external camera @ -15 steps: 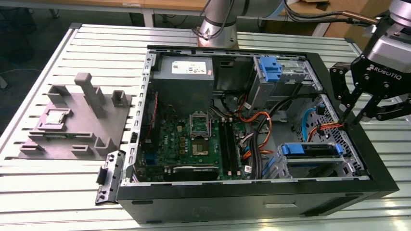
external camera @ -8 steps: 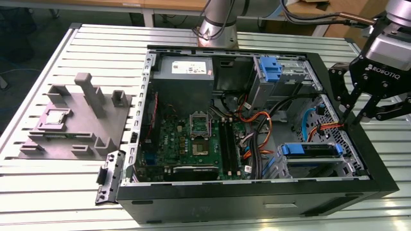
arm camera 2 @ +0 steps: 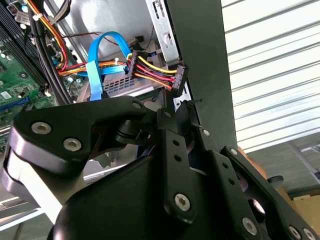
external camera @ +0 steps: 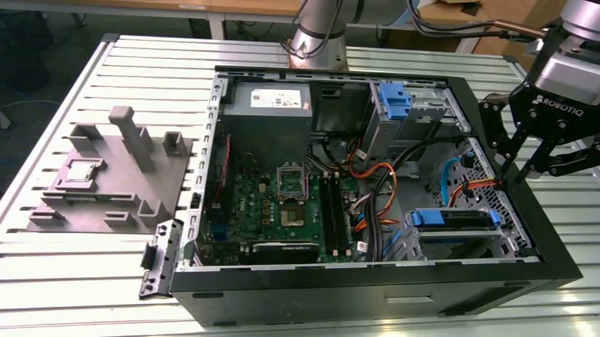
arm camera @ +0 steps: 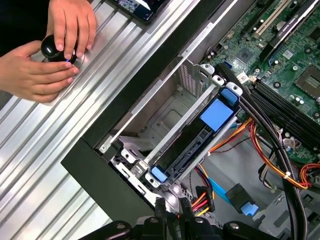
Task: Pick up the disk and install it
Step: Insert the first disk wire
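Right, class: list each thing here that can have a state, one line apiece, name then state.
computer case: lying on its side, side panel off, inside exposed.
disk: seated in the drive cage in the case's corner.
gripper: fingertips pressed together, holding nothing, at the case's edge.
hands: resting on a black knob on the table.

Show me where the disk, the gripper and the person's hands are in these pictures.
disk [arm camera: 216, 111]: first wrist view, on its blue label patch.
gripper [external camera: 507, 179]: exterior view, midway between its fingertips at the case wall.
person's hands [arm camera: 50, 55]: first wrist view, where both hands meet around a black knob.
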### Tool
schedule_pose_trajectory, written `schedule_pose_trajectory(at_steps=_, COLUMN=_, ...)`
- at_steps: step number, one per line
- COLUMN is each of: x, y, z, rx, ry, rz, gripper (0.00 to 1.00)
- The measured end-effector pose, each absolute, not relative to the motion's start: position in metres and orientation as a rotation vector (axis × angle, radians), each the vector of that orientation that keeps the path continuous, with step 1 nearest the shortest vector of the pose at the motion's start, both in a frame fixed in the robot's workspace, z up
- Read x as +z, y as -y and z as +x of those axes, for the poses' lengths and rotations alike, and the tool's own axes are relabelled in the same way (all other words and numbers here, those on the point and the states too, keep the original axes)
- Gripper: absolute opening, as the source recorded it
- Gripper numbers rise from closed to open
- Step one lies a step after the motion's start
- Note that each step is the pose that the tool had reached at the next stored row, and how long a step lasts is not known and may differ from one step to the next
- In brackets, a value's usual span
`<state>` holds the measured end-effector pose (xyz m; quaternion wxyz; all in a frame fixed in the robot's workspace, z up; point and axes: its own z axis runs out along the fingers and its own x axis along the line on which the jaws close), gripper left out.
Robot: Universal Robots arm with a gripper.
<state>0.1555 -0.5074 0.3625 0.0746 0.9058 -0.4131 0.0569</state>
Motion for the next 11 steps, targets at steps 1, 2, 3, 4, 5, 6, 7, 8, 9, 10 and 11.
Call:
schedule_pose_trajectory(at_steps=1, x=0.3624, y=0.5074, z=0.1554, rx=0.172, ry=1.238, rz=2.719, gripper=0.25)
schedule_pose_trajectory(at_steps=2, x=0.3623, y=0.5074, z=0.1554, rx=0.173, ry=1.237, rz=2.72, gripper=0.25)
schedule_pose_trajectory(at_steps=3, x=0.3623, y=0.5074, z=0.1554, rx=0.173, ry=1.236, rz=2.72, gripper=0.25)
schedule_pose_trajectory(at_steps=4, x=0.3622, y=0.5074, z=0.1554, rx=0.173, ry=1.236, rz=2.72, gripper=0.25)
schedule_pose_trajectory(at_steps=5, x=0.3622, y=0.5074, z=0.1554, rx=0.174, ry=1.236, rz=2.721, gripper=0.25)
schedule_pose_trajectory(at_steps=6, x=0.3621, y=0.5074, z=0.1555, rx=0.174, ry=1.236, rz=2.72, gripper=0.25)
schedule_pose_trajectory(at_steps=7, x=0.3622, y=0.5074, z=0.1555, rx=0.174, ry=1.236, rz=2.72, gripper=0.25)
schedule_pose_trajectory(at_steps=8, x=0.3621, y=0.5074, z=0.1554, rx=0.174, ry=1.236, rz=2.72, gripper=0.25)
schedule_pose_trajectory(at_steps=9, x=0.3621, y=0.5074, z=0.1554, rx=0.174, ry=1.236, rz=2.72, gripper=0.25)
schedule_pose_trajectory(at_steps=10, x=0.3621, y=0.5074, z=0.1555, rx=0.175, ry=1.236, rz=2.72, gripper=0.25)
schedule_pose_trajectory(at_steps=11, x=0.3621, y=0.5073, z=0.1555, rx=0.175, ry=1.235, rz=2.72, gripper=0.25)
